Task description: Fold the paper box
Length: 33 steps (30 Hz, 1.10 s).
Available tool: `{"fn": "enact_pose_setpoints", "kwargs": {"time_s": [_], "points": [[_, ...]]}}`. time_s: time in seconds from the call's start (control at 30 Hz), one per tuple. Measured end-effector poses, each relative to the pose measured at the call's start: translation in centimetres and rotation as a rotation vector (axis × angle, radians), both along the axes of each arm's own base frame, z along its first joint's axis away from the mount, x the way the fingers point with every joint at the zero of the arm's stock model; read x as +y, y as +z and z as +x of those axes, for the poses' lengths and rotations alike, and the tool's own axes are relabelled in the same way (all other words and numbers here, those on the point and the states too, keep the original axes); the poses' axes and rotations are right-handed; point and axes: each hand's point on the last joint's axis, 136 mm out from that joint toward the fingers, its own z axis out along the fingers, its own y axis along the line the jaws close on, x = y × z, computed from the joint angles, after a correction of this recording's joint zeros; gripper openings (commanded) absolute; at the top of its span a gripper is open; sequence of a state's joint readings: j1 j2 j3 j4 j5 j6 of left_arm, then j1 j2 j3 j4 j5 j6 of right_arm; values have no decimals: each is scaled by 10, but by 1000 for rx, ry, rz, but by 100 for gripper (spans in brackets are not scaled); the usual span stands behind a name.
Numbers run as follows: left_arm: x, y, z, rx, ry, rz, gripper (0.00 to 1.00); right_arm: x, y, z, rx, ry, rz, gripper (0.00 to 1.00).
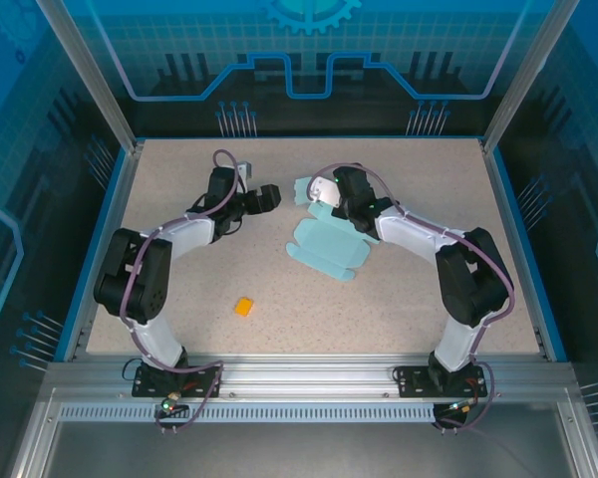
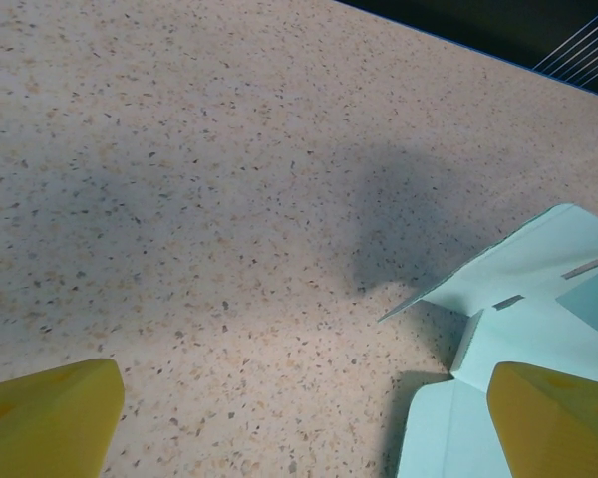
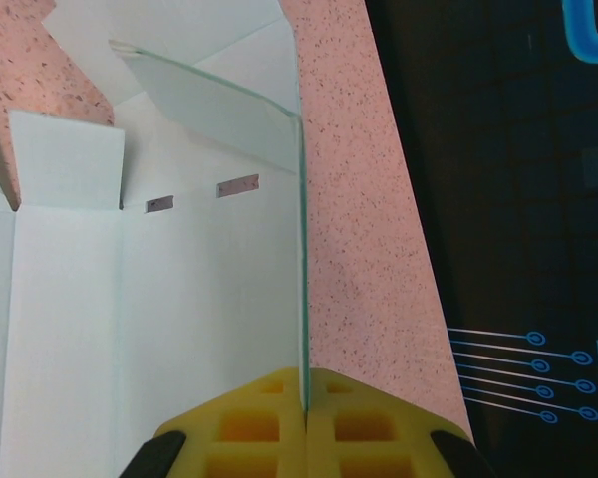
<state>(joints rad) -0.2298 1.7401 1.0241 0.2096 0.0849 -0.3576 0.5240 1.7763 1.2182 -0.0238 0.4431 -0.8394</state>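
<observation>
On the worktop point(image 1: 179, 299), toward the back, the box point(image 1: 327, 249) lies half-flat with one raised panel point(image 3: 229, 110) clamped in the right jaws, so the left jaws, wide apart beside it, should fold along the crease.

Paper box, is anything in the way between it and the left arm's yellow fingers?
No, nothing visible. Only bare table lies between the open left fingers and the paper box. The right fingers pinch one flap. The orange block sits aside, nearer the arm bases.
</observation>
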Motion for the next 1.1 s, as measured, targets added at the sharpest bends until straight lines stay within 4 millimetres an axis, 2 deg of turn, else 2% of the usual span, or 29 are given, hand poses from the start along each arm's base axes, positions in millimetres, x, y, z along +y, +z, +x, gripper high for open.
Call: {"fn": "enact_pose_setpoints", "kwargs": {"time_s": [0.2,0.63,1.1], "points": [[6,13,-2,-29,24,11,97,0,1,1,-11,2,-2,0],[10,4,-7,-13,25,36,99,3,1,1,-8,9,15,0],[-45,-23,5,47,-225,-164,92,2,-1,0,0,13,20,0]]}}
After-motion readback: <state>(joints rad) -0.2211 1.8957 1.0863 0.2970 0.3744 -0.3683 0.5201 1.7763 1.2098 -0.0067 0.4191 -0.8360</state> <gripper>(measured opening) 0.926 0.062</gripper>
